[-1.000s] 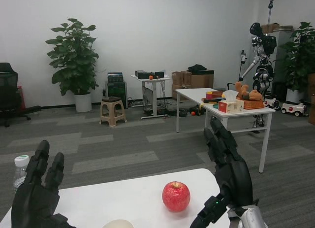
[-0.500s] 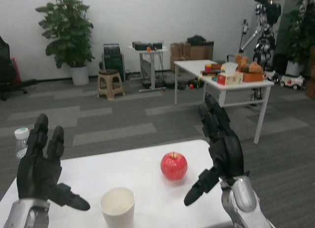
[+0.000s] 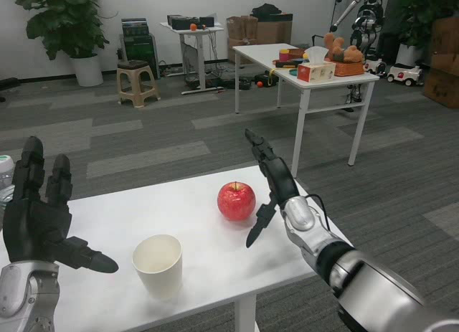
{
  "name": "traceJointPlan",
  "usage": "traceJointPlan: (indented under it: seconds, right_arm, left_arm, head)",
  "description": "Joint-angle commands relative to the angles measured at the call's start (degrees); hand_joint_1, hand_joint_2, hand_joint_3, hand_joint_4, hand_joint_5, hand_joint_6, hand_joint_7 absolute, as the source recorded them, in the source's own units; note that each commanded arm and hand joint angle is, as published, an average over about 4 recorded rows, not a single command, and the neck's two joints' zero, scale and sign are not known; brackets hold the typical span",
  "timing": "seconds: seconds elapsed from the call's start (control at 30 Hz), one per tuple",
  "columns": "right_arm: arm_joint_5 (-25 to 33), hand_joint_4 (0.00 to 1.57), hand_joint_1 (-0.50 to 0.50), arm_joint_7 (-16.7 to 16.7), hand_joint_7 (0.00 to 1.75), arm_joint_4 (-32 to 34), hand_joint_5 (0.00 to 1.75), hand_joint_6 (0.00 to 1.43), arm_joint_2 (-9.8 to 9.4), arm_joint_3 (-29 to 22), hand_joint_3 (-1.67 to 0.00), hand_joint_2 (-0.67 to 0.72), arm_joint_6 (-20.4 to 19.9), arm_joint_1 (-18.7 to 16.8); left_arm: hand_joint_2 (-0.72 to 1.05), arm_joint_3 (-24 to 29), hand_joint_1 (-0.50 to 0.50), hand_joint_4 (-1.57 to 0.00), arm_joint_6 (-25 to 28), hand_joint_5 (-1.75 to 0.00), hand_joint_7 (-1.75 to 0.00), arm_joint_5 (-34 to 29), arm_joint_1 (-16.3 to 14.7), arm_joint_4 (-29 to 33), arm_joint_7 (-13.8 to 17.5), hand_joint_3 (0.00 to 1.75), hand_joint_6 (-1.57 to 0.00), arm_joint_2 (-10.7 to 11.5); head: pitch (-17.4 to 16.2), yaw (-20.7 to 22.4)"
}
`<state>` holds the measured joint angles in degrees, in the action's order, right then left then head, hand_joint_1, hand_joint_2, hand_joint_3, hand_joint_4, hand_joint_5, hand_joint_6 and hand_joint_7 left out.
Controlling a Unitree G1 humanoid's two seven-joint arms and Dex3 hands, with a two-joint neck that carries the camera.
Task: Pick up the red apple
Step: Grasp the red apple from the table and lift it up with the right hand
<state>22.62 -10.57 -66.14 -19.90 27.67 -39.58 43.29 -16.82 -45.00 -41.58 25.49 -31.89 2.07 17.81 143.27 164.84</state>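
With the red apple (image 3: 237, 201) sitting free on the white desk (image 3: 107, 217) near its far edge and the empty right hand (image 3: 271, 181) spread just beside it, a clumsy closing could have rolled it off, the left hand (image 3: 36, 221) waiting open.

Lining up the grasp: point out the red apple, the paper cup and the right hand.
red apple (image 3: 236, 201), head view, middle of its front skin.
paper cup (image 3: 159, 273), head view, front of its outer wall.
right hand (image 3: 271, 181), head view, middle of the open hand beside the apple.
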Motion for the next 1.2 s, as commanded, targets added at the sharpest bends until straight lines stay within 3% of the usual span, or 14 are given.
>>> traceJointPlan:
  seconds: [0.03,0.17,0.37,0.6,0.77,1.2]
  right_arm:
    - [0.1,0.0,-0.43,-1.0,0.07,-9.9,0.0,0.0,2.54,1.9,0.0,0.72,1.3,5.8]
    - [0.0,0.02,-0.46,-2.9,0.07,-17.4,0.0,0.0,4.54,4.2,0.0,0.72,2.5,9.2]
    - [0.0,0.0,-0.46,-6.1,0.14,-25.6,0.0,0.0,7.38,8.1,0.0,0.71,4.2,12.3]
    - [-0.1,0.0,-0.46,-6.6,0.14,-29.2,0.0,0.0,9.09,11.3,0.0,0.6,5.1,12.4]
    - [-0.2,0.0,-0.46,-5.8,0.17,-29.6,0.0,0.0,9.2,13.9,0.0,0.5,5.3,11.0]
    - [-0.4,0.0,-0.42,-3.4,0.28,-29.7,0.1,0.01,9.86,14.9,0.0,0.41,5.6,8.3]
  left_arm:
    - [-0.55,-0.8,-0.48,0.0,-0.2,-0.08,0.0,-0.1,1.1,-1.1,0.0,0.07,0.0,-0.1]
    - [-0.55,-1.4,-0.48,0.0,-0.2,-0.08,0.0,-0.3,1.8,-1.8,0.0,0.0,0.0,-0.1]
    - [-0.55,-2.6,-0.48,0.0,-0.2,-0.05,0.0,-0.6,2.9,-3.0,0.0,0.09,0.0,-0.2]
    - [-0.55,-3.0,-0.48,0.0,-0.3,0.0,0.0,-0.8,3.3,-3.2,0.0,0.09,0.0,-0.3]
    - [-0.55,-3.0,-0.48,0.0,-0.3,-0.1,0.0,-1.0,2.9,-3.1,0.0,0.07,0.0,-0.2]
    - [-0.55,-2.8,-0.48,0.0,-0.4,-0.1,0.0,-1.0,1.8,-2.7,0.0,0.04,0.0,-0.3]
  head:
    - [-0.4,-0.8]
    - [-0.6,-1.4]
    - [-1.5,-2.8]
    - [-2.0,-2.9]
    - [-2.1,-2.7]
    - [-2.0,-2.3]
